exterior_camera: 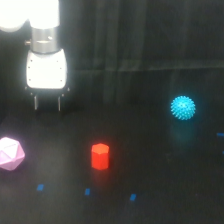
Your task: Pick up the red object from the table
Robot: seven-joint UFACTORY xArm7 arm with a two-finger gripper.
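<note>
Standing upright on table (pixel 165 175), red object (pixel 100 156), well apart from pincer (pixel 47 102), fingers spread, empty

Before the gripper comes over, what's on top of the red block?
Nothing rests on the red object; its hexagonal top is bare. It stands upright on the black table. The gripper hangs apart, toward the exterior view's left.

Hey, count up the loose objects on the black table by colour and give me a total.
Red: 1, the red hexagonal block
Pink: 1, the pink faceted polyhedron
Cyan: 1, the cyan spiky ball
Total: 3
</note>
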